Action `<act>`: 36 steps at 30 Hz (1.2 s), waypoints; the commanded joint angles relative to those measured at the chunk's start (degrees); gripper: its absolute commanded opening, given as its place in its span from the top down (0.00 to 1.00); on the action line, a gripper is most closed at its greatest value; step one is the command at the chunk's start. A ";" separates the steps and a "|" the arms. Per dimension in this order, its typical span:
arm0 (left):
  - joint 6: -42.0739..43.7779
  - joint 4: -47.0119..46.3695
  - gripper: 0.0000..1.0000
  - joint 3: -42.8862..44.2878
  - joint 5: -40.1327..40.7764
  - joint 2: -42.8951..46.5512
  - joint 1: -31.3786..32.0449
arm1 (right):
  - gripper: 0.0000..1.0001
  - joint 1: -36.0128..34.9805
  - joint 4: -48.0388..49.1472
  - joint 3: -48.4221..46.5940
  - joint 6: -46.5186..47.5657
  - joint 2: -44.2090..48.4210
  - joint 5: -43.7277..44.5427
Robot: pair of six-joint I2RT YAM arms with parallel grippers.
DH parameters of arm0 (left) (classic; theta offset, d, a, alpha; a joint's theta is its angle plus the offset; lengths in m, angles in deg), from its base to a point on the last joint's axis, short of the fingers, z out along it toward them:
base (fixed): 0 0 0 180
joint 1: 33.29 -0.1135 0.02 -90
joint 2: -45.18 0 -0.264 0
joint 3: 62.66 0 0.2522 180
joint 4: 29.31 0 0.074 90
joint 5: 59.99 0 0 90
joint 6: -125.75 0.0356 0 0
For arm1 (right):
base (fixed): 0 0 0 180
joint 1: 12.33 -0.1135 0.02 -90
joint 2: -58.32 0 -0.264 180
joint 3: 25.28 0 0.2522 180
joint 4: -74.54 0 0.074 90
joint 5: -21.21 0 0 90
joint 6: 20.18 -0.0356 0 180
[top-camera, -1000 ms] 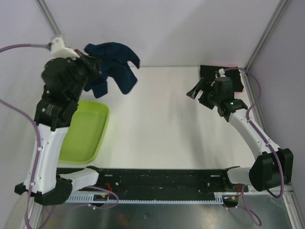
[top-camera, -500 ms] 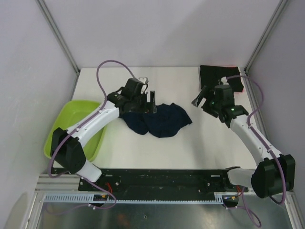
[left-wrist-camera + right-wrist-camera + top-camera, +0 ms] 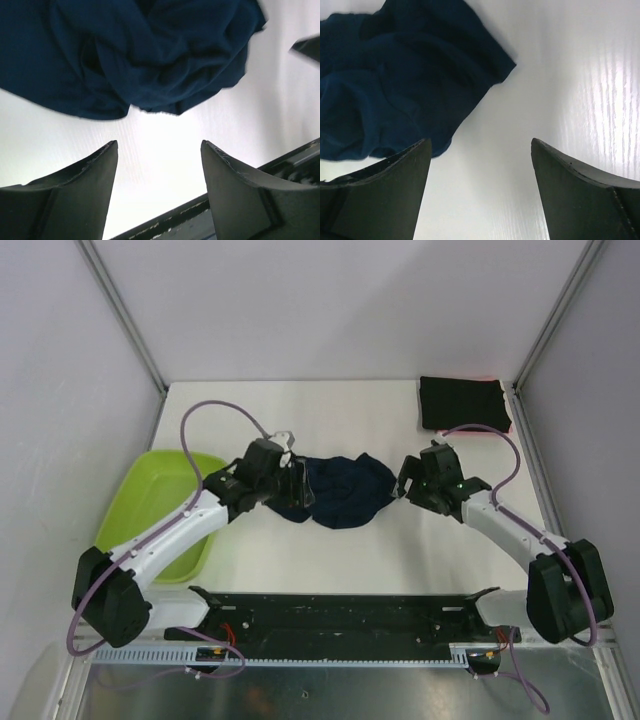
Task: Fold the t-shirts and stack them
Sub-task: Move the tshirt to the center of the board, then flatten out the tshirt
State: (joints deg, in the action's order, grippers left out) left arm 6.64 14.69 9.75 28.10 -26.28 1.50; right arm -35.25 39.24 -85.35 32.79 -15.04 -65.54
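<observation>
A dark navy t-shirt (image 3: 340,492) lies crumpled in a heap at the middle of the white table. My left gripper (image 3: 297,483) stands open at its left edge; in the left wrist view the navy t-shirt (image 3: 145,55) lies just beyond the empty left gripper (image 3: 159,144). My right gripper (image 3: 403,478) is open at the heap's right edge, and its wrist view shows the navy t-shirt (image 3: 405,75) to the left of the empty right gripper (image 3: 481,142). A folded black t-shirt (image 3: 462,403) lies at the back right, with a red-pink edge (image 3: 487,379) showing beneath it.
A lime-green tub (image 3: 155,515) sits at the left edge of the table, under my left arm. A black rail (image 3: 340,612) runs along the near edge. Grey walls and metal posts close in the back and sides.
The left arm came down from high at the back left and let the navy t-shirt drop onto the table, then opened. The right gripper moved nearer, up to the heap.
</observation>
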 commanded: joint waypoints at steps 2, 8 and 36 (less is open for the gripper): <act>-2.84 -2.38 0.29 -5.22 -0.26 0.49 1.23 | 0.20 3.26 8.11 0.11 0.57 -4.83 0.82; -3.32 -3.37 0.29 -7.44 -0.38 -0.24 1.24 | 0.32 3.36 13.87 -0.40 0.09 -11.46 -0.49; -5.19 -9.79 0.33 -7.58 -4.33 -7.88 1.22 | 1.00 7.23 8.67 -7.71 -0.88 -16.83 5.78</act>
State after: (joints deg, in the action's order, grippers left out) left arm 2.19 7.37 1.29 24.82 -34.04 2.55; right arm -32.15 52.52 -89.90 31.39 -37.36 -63.59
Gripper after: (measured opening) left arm 0.679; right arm 0.022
